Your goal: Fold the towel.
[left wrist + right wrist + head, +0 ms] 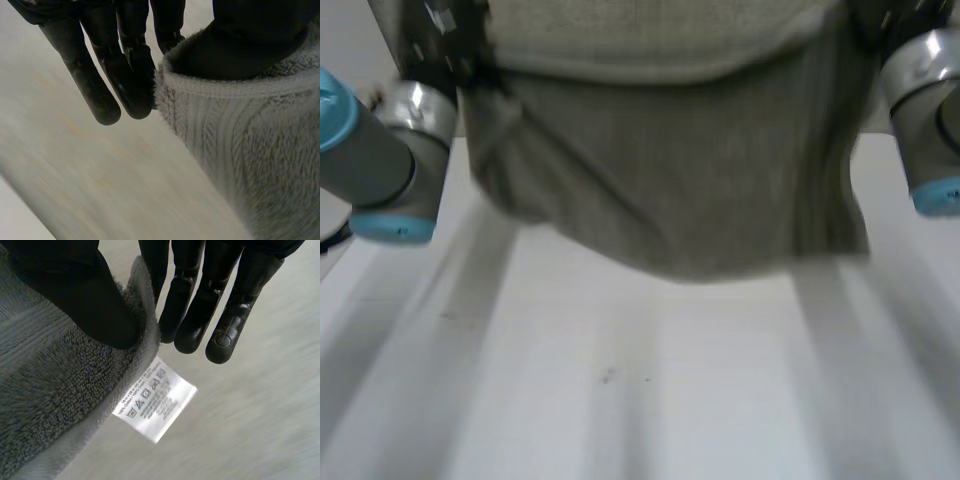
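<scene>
Grey looped terry with a ribbed band, the towel (670, 190) hangs sagging in the air above the white table (650, 400). The left hand (127, 75) pinches its upper edge at one end between thumb and straight fingers. The right hand (200, 315) pinches the other end likewise, just beside a white care label (154, 399).

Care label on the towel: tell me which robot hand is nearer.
Right. The right robot hand pinches the towel just beside the care label; the left robot hand holds its other end.
</scene>
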`<state>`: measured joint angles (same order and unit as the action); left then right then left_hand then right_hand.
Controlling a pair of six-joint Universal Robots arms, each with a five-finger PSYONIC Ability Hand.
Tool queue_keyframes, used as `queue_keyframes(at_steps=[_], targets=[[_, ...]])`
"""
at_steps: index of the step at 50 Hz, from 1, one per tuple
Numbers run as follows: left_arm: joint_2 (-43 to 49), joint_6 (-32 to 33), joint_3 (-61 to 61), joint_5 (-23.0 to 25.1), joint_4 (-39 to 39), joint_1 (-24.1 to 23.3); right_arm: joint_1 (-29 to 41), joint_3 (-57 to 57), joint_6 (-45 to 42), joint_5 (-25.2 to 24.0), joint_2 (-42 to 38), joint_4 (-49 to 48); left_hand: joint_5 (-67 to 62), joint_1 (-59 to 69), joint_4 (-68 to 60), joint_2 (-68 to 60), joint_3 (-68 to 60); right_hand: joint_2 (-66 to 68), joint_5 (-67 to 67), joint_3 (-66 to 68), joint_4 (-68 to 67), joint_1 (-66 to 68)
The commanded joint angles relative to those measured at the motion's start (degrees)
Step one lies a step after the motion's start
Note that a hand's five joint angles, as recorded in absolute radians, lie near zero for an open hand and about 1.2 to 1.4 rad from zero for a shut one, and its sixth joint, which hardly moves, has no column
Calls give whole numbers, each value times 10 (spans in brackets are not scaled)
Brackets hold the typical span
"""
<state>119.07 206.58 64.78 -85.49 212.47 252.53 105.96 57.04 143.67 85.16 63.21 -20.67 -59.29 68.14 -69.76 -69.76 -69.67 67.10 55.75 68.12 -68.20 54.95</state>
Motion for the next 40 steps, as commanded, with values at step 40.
queue_keyframes(at_steps=[40], targets=[[-19, 58, 385, 23, -51, 39, -147, 424, 54, -180, 71, 136, 206, -194, 210, 210, 209, 129, 142, 119, -118, 250]])
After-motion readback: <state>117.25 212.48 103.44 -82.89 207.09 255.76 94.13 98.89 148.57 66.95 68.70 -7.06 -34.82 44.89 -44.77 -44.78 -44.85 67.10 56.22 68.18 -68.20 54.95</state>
